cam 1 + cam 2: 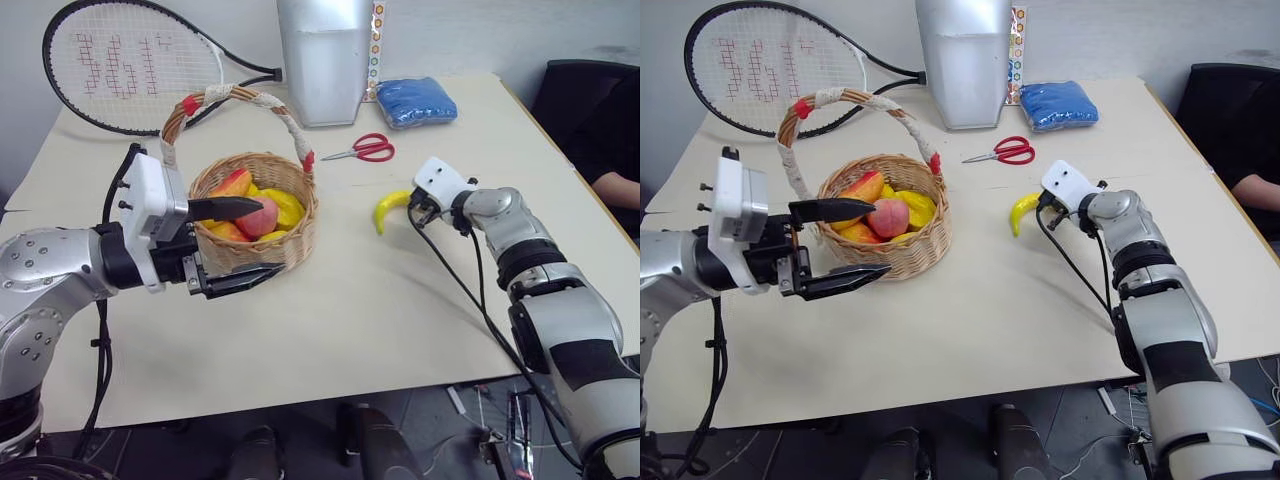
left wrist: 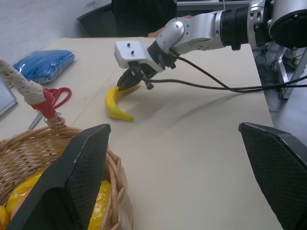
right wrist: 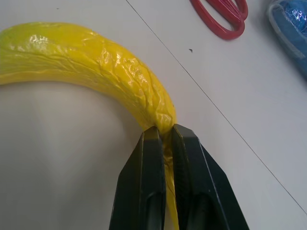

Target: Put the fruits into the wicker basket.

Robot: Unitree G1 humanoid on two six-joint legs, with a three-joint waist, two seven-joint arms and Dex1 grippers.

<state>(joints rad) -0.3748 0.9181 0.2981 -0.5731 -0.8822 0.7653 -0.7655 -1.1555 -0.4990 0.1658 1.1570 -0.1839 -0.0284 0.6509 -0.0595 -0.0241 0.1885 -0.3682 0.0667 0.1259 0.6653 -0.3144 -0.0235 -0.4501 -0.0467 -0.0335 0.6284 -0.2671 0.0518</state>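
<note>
A curved yellow banana (image 1: 388,209) lies on the cream table right of the wicker basket (image 1: 290,245). My right gripper (image 3: 164,139) is shut on the banana's right end; in the left wrist view the same gripper (image 2: 128,82) pinches that end of the banana (image 2: 115,103). The basket, with its white-wrapped arched handle (image 1: 245,95), holds a red-yellow mango (image 1: 232,183), a pink peach (image 1: 260,216) and other yellow fruit (image 1: 287,207). My left gripper (image 1: 240,240) hovers open at the basket's near-left side, one finger over the rim and one below it.
Red-handled scissors (image 1: 366,149) lie behind the banana. A blue cloth bundle (image 1: 415,101), a silver container (image 1: 325,58) and a tennis racket (image 1: 130,65) sit along the table's far edge. A person's arm (image 1: 613,185) and a dark chair are at the right.
</note>
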